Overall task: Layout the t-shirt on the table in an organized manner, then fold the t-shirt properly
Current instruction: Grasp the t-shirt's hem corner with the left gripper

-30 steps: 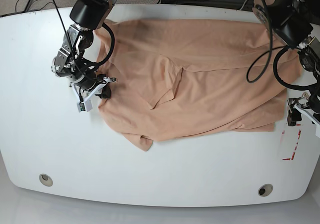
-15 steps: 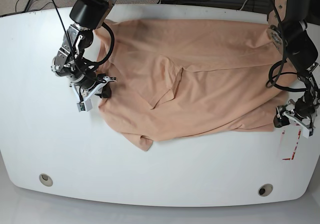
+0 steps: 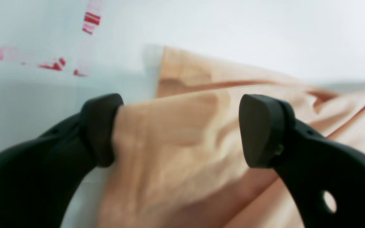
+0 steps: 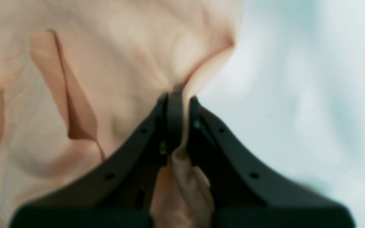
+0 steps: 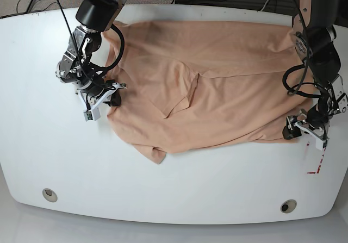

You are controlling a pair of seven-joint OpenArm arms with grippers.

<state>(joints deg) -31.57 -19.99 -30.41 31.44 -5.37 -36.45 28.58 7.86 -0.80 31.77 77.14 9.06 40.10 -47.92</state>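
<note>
You're laying out: right gripper (image 4: 176, 123) pinches the t-shirt (image 5: 217, 85); left gripper (image 3: 179, 129), wide, seemingly straddles its corner—close next.

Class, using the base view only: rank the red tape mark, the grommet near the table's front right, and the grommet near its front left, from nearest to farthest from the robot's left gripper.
Measured from the left gripper, at the t-shirt's right corner:
1. Red tape mark: just below the gripper, at the table's right edge.
2. Right grommet: farther down, by the front edge.
3. Left grommet: far across, at the front left.
</note>
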